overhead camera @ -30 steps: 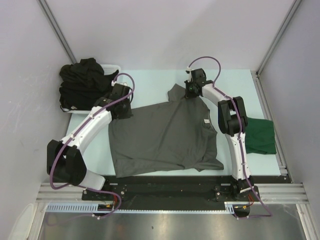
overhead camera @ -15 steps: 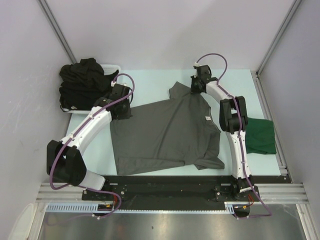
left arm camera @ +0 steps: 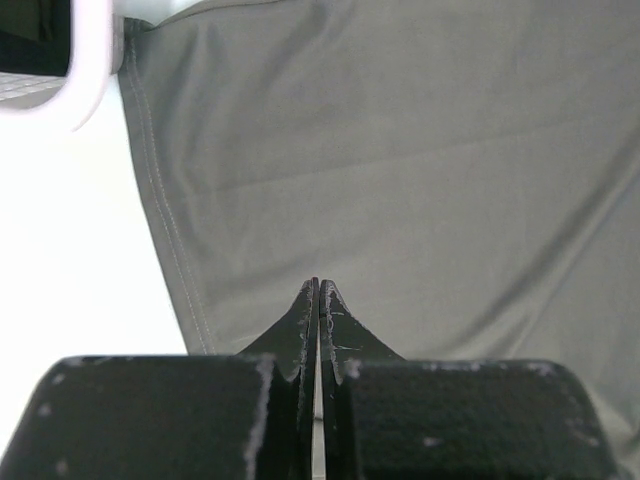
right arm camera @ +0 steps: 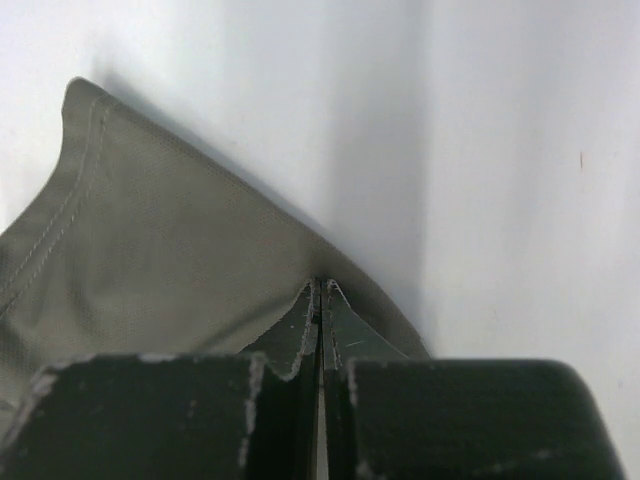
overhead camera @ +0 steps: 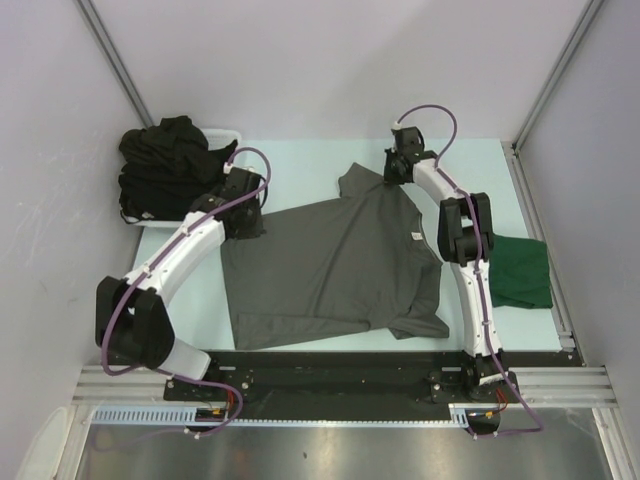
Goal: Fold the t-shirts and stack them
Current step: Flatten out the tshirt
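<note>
An edge of the smooth charcoal t-shirt (overhead camera: 330, 260) sits clamped in right pincer (right arm camera: 321, 285).

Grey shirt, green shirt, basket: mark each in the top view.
Grey shirt (overhead camera: 330, 265), top view, middle of its body.
Green shirt (overhead camera: 522, 272), top view, middle of the visible cloth.
Basket (overhead camera: 228, 133), top view, white rim at its far corner.

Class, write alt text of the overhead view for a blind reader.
A grey shirt lies spread on the table, the left claw shut above its left part, the right claw pinching it by its far sleeve. A green shirt lies beside it.
</note>
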### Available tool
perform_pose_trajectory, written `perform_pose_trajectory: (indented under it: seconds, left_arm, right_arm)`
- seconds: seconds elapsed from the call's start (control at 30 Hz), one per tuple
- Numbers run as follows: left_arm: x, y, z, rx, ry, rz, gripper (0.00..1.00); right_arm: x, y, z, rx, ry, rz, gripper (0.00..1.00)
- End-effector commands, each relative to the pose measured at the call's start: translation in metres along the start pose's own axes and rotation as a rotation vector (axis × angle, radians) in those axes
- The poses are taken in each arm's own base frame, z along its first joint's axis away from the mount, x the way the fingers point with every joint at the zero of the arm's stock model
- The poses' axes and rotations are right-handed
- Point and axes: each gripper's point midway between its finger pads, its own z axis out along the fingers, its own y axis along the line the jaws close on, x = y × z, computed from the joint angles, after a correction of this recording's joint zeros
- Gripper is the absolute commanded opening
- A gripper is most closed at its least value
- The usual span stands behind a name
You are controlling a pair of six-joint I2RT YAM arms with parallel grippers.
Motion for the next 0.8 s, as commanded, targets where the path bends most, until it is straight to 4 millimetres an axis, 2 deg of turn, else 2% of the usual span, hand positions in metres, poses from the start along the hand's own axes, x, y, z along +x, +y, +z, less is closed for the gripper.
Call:
perform_pose_trajectory:
  seconds: [0.0,0.07,0.2,0.27,0.33,0.37,0.43,0.47,0.5,0.63,0.77]
  left_arm:
    - [-0.007,-0.008,0.017,-0.004,-0.019,-0.024,0.00]
    - [-0.002,-0.008,0.033,-0.027,0.005,-0.025,0.00]
    - [0.002,-0.006,0.061,-0.095,0.044,-0.058,0.00]
    - [0.012,-0.004,0.082,-0.142,0.089,-0.050,0.00]
    - [0.007,-0.007,0.091,-0.152,0.091,-0.057,0.00]
    - [0.012,-0.008,0.101,-0.162,0.112,-0.050,0.00]
    - [0.004,-0.014,0.108,-0.150,0.096,-0.052,0.00]
    - [0.004,-0.015,0.114,-0.152,0.102,-0.049,0.00]
    - [-0.003,-0.018,0.116,-0.142,0.086,-0.046,0.00]
    - [-0.016,-0.022,0.124,-0.132,0.076,-0.027,0.00]
    - [-0.030,-0.024,0.124,-0.112,0.061,-0.030,0.00]
  right_arm:
    - [-0.031,0.011,-0.050,-0.029,-0.029,0.035,0.00]
    - [-0.045,0.022,-0.068,-0.058,-0.062,0.031,0.00]
    - [-0.046,0.025,-0.085,-0.082,-0.067,0.042,0.00]
    - [-0.040,0.019,-0.087,-0.086,-0.048,0.054,0.00]
    - [-0.040,0.017,-0.093,-0.092,-0.050,0.060,0.00]
    - [-0.040,0.017,-0.096,-0.100,-0.053,0.061,0.00]
    - [-0.045,0.020,-0.104,-0.118,-0.064,0.062,0.00]
    - [-0.043,0.023,-0.104,-0.135,-0.056,0.061,0.00]
    - [-0.042,0.025,-0.104,-0.140,-0.051,0.063,0.00]
    - [-0.023,0.035,-0.095,-0.150,0.018,0.049,0.00]
    - [-0.003,0.050,-0.074,-0.159,0.079,0.015,0.00]
